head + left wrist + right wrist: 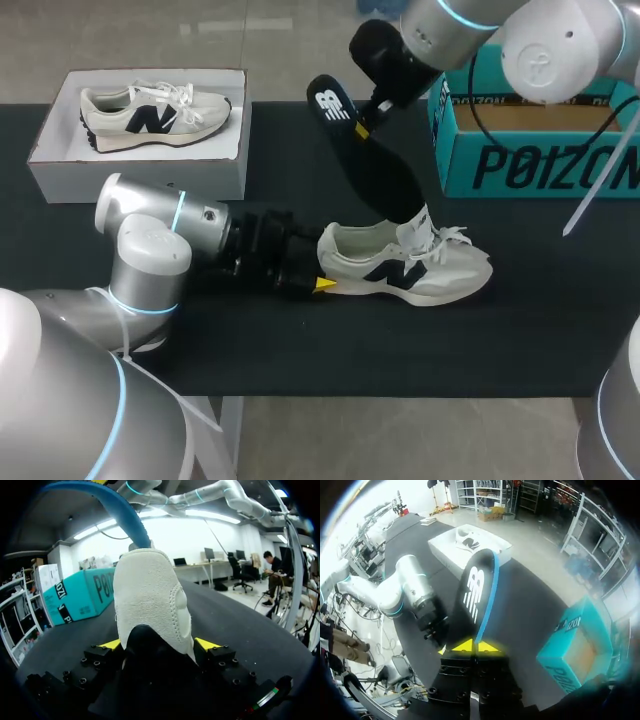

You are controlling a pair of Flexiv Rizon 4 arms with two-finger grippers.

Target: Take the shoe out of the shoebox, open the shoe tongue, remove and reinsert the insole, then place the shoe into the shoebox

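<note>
At the near middle of the table (pixel 300 350), the left gripper (pixel 159 645) clamps the heel of the shoe (pixel 410 265) from both sides. The shoe lies lengthwise, heel at 9 o'clock, toe at 3 o'clock. Its black insole (pixel 375 165) slants up from the opening toward 11 o'clock, forefoot in plain view, heel end pinched by the right gripper (pixel 475 646). Farther back, a second shoe (pixel 150 115) lies in a white box (pixel 140 175) at 10 o'clock; the teal shoebox (pixel 520 160) at 2 o'clock runs partly out of view.

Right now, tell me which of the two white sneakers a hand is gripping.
The white sneaker on the black table, heel clamped in the left hand; the second sneaker sits alone in the white box.
</note>
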